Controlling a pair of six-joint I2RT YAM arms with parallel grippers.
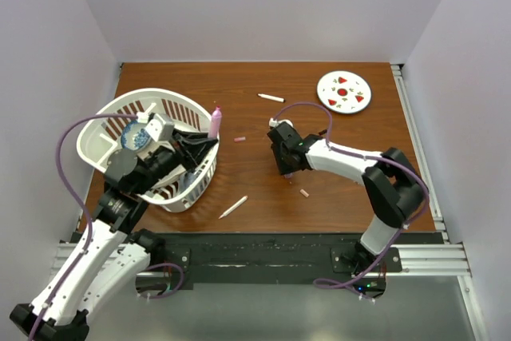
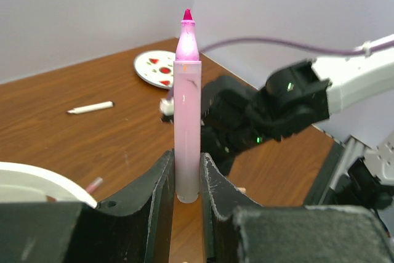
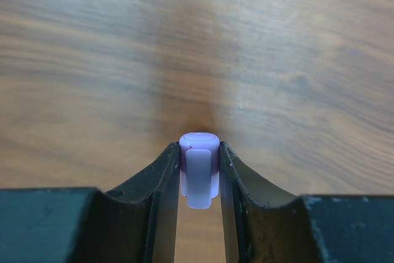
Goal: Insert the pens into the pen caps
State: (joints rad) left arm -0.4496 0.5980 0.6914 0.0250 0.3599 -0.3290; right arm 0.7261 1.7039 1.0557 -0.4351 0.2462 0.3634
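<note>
My left gripper (image 1: 209, 138) is shut on a pink-lilac pen (image 1: 215, 121), held over the basket's right rim. In the left wrist view the pen (image 2: 186, 103) stands upright between the jaws (image 2: 186, 173), magenta tip up. My right gripper (image 1: 287, 170) points down at the table and is shut on a lilac cap (image 3: 199, 167), which is mostly hidden in the top view. The right gripper (image 2: 258, 118) sits to the right of the pen. Loose white pens lie at the back (image 1: 271, 97) and the front (image 1: 233, 207). A pink cap (image 1: 239, 140) and a peach cap (image 1: 304, 193) lie on the table.
A white laundry-style basket (image 1: 128, 113) stands at the left, under my left arm. A round white plate with red spots (image 1: 344, 91) lies at the back right and also shows in the left wrist view (image 2: 155, 68). The table is brown wood, with white walls around it.
</note>
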